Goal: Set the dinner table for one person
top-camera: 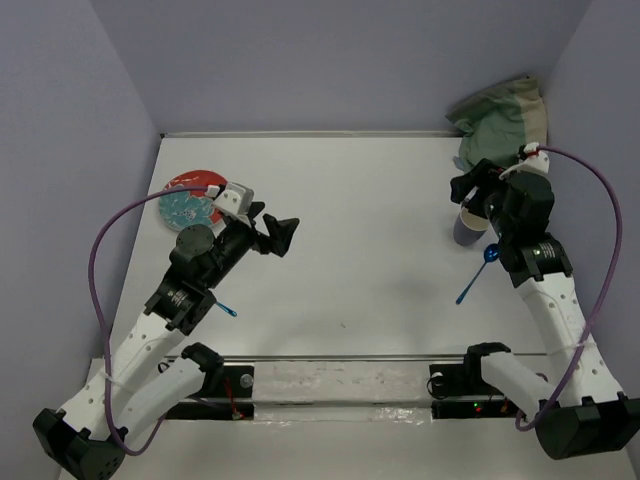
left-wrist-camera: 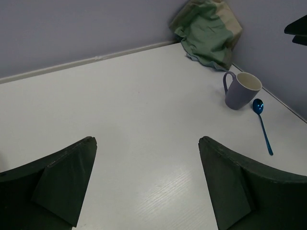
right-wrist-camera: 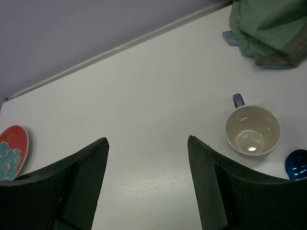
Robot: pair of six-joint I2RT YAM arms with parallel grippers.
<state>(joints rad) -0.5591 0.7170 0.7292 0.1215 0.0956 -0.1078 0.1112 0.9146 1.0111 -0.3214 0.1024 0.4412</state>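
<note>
The left gripper [left-wrist-camera: 144,184] has its two dark fingers [left-wrist-camera: 62,184] spread wide with nothing between them, hanging over bare tabletop. The right gripper [right-wrist-camera: 146,187] also stands parted and empty, its fingers [right-wrist-camera: 223,191] high above the pale lavender ceramic mug [right-wrist-camera: 253,130] without touching it.

The mug sits upright near the right edge of the dinner table [top-camera: 370,230], the large matte white rectangular tabletop that fills the workspace. A glossy blue metal spoon [left-wrist-camera: 263,125] lies just beside it. The green-and-beige cloth mat [top-camera: 500,120] is crumpled in the far right corner against the wall. At the far left sits a round red plate with a teal flower pattern [top-camera: 185,200], partly hidden by the left arm. A thin blue sliver [top-camera: 226,310] pokes out from under that arm; it may be another piece of cutlery, though too little shows to say.

By my reading, no part of the setting is done. The mat needs spreading flat, then the plate goes on it, with the mug and cutlery arranged beside it. The plate lies well apart from the mat, mug and spoon.
</note>
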